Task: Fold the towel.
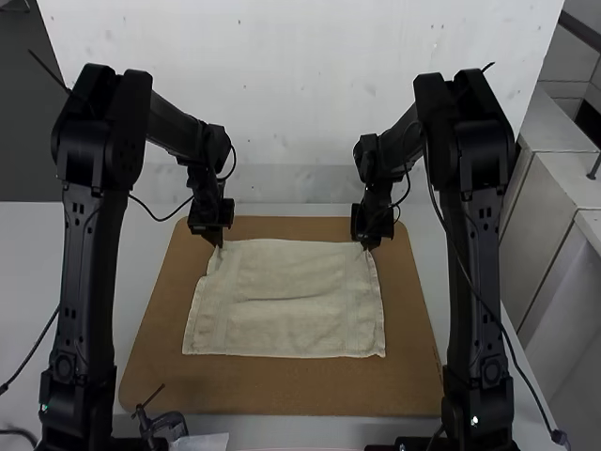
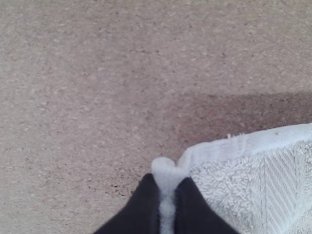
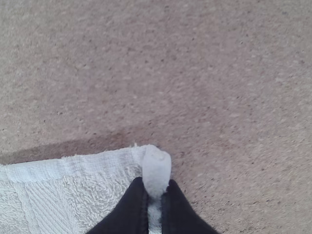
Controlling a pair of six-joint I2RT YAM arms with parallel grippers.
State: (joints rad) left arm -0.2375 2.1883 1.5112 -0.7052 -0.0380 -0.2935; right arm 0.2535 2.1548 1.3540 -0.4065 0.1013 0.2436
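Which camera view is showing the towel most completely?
The high view: there the towel lies mostly flat on the brown board, with nearly its whole outline visible. The left wrist view shows one corner pinched in the left gripper; the right wrist view, another corner in the right gripper.

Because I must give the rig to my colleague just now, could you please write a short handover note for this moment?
Left end effector: shut on the towel's far left corner.
Right end effector: shut on its far right corner.
Towel: lies spread on the brown board, with a shallow crease across its middle; whether it is more than one layer, I cannot tell.
Done: both far corners are gripped.
Left: the fold, probably by bringing the held edge over towards the near edge, then release and smoothing.
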